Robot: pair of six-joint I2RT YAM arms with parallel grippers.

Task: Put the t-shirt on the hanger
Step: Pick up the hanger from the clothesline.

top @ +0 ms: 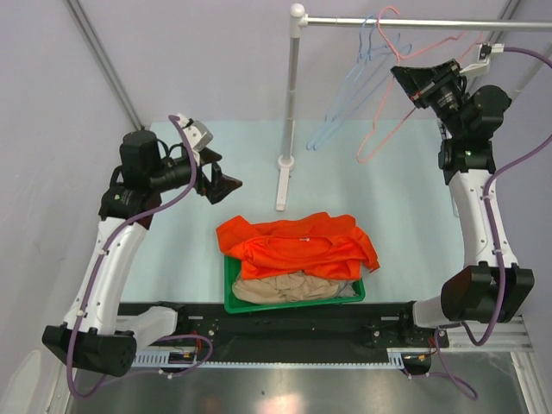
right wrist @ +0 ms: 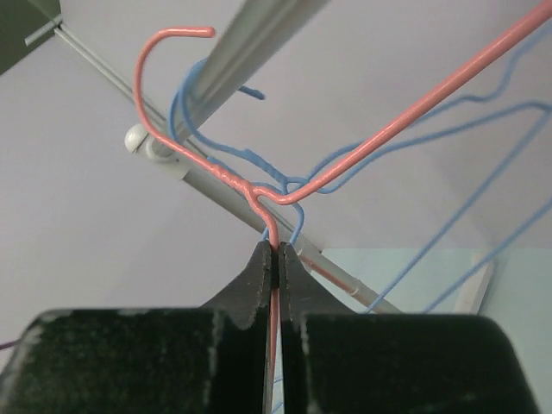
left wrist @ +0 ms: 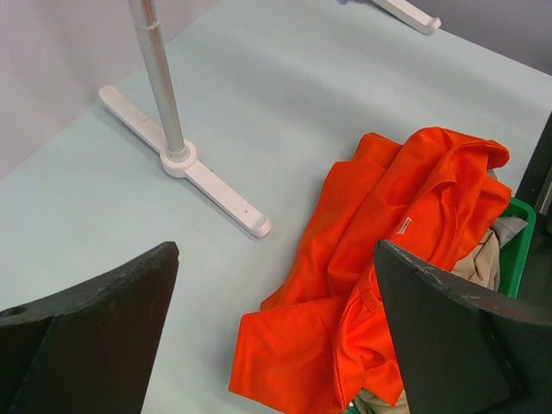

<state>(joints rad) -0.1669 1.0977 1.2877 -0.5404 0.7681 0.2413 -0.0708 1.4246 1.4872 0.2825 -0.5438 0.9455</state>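
Note:
The orange t-shirt [top: 297,246] lies crumpled on top of a basket near the front middle, spilling onto the table; the left wrist view shows the t-shirt [left wrist: 405,233] low and to the right. My left gripper [top: 226,184] hovers to its upper left, open and empty, and its jaws [left wrist: 276,250] stand wide apart. The pale pink hanger [top: 363,153] is held tilted, off the rail at the back right. My right gripper [top: 398,73] is shut on the hanger [right wrist: 414,110], pinching the wire just below its twisted neck [right wrist: 276,250].
A green basket [top: 228,297] holds a beige garment [top: 276,289] under the t-shirt. Light blue hangers [top: 341,103] hang on the rail beside the pink one. The rack's pole [top: 289,112] stands behind the basket, and its white foot [left wrist: 185,159] rests on the table.

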